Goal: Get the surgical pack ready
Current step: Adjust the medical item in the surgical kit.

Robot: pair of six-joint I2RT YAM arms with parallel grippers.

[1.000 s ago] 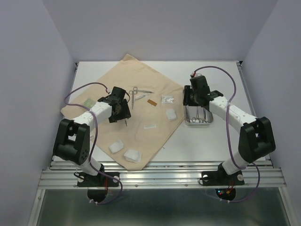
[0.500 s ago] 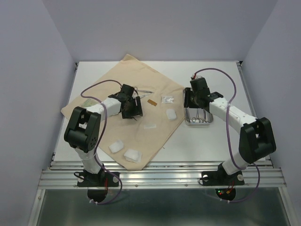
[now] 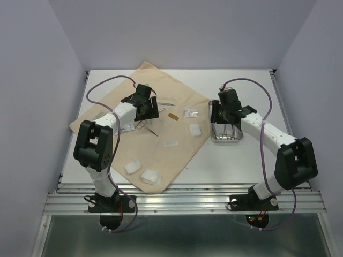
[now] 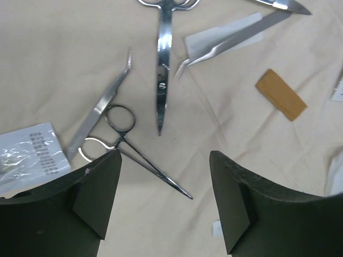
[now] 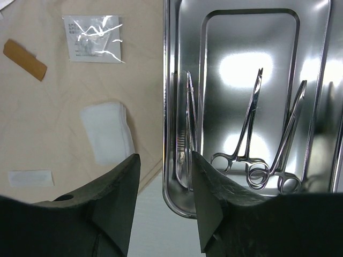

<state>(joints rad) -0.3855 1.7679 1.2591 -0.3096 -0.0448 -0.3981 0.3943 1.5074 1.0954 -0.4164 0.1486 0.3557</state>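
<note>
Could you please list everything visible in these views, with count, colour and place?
cloth: one, beige, spread on the table.
tray: one, steel, right of the cloth.
tray tools: three, silver; two ring-handled forceps, one slim tool.
cloth tools: at least four, silver; scissors, forceps, flat handle, tweezers.
gauze pads: three, white; one near the tray, two at the cloth's near edge.
packets: at least two; clear packet, printed packet.
strips: brown strip, white strip, on the cloth.
left gripper: black, open, above the cloth tools.
right gripper: black, open, over the tray's rim.
</note>
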